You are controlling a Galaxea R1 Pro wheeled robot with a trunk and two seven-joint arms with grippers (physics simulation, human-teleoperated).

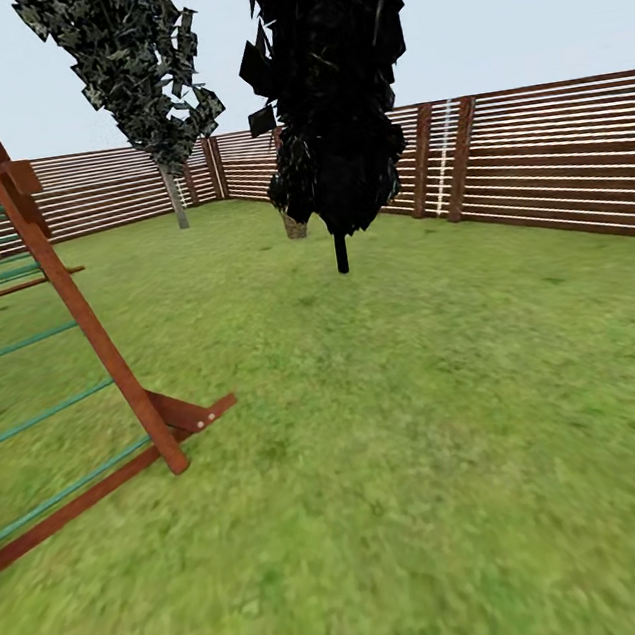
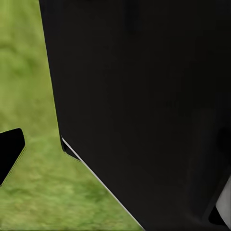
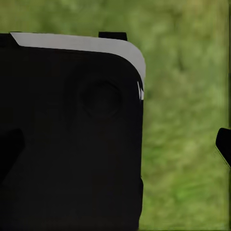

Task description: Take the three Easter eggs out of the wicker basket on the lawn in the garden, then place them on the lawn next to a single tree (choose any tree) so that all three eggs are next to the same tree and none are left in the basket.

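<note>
Most of the head view is taken up by the lawn [image 1: 423,424], which runs back to the slatted wooden fence [image 1: 558,157] that closes in the garden. Nearest the robot, well in front of that fence, stands a wooden play structure [image 1: 62,293] with green rungs; its foot brace rests on the grass, presumably to steady the leaning ladder frame. Farther back, closer to the fence, a thin-stemmed black tree [image 1: 330,83] stands in open grass. Just before the fence corner is the tree [image 1: 176,191] with a pale grey trunk and speckled leaves (a valid drop site). No basket or eggs are visible, so the robot is judged to be travelling and searching. Both wrist views show dark robot bodywork over grass; whether either hand is open or closed cannot be told.
</note>
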